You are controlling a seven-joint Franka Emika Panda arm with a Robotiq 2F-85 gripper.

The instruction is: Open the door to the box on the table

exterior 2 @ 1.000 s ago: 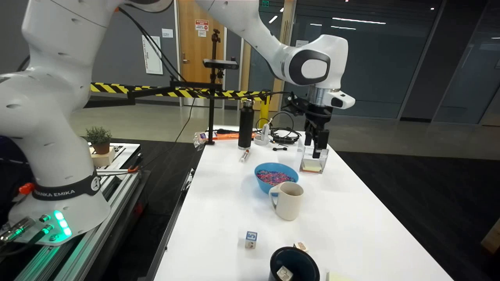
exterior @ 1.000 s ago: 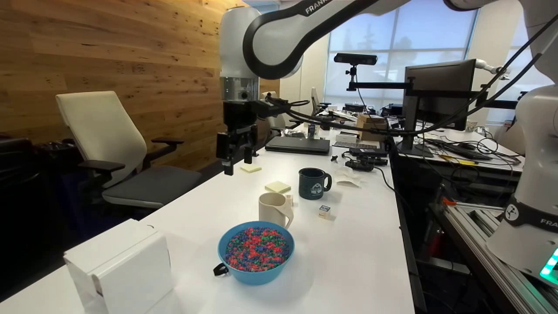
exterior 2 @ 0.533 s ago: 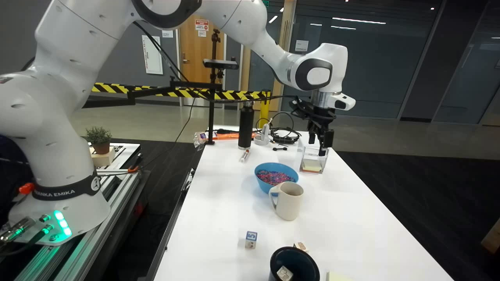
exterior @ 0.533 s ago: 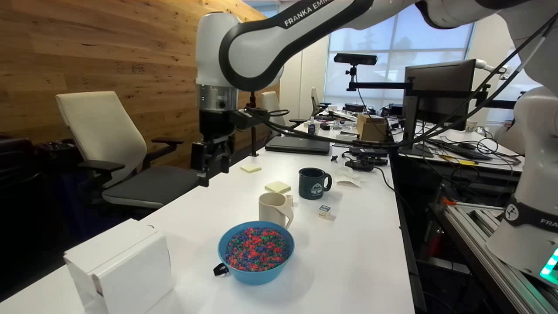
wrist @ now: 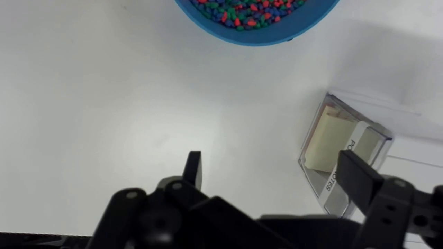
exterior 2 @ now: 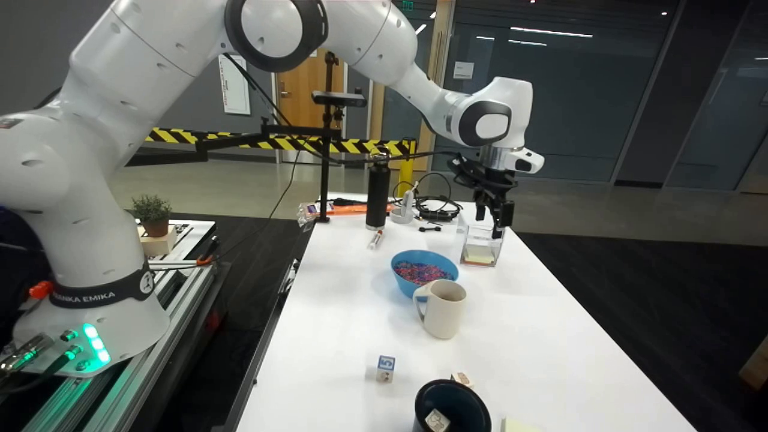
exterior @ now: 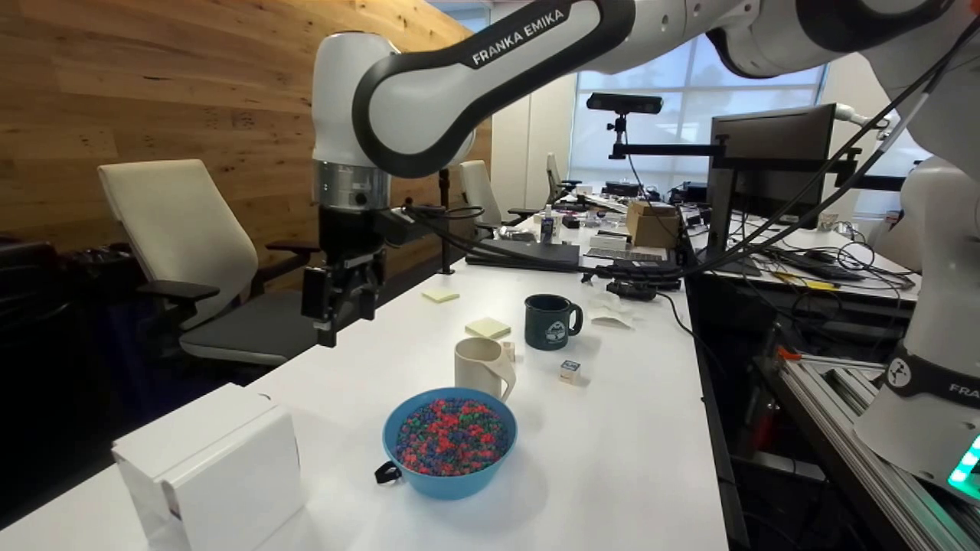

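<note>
The white box [exterior: 222, 467] stands on the white table [exterior: 612, 459] at the near left in an exterior view; it also shows at the far end [exterior 2: 480, 249] in an exterior view. Its door [wrist: 330, 183] is a clear panel with a white label strip reading NOTES, apparently closed, with pale yellow sticky notes behind it. My gripper [exterior: 348, 325] hangs above the table, apart from the box. In an exterior view the gripper [exterior 2: 489, 225] overlaps the box's upper front. In the wrist view the gripper [wrist: 270, 152] is open and empty; its right finger covers part of the label.
A blue bowl [exterior: 452, 488] of coloured bits stands beside the box. A cream mug [exterior: 475, 371], a dark mug [exterior: 545, 325], a small block [exterior: 570, 372] and sticky pads [exterior: 488, 328] are farther along. A black bottle [exterior 2: 378, 195] stands at the table's far end in an exterior view.
My gripper has moved down and toward the box, to the left in an exterior view. The box, bowl and mugs have not moved.
</note>
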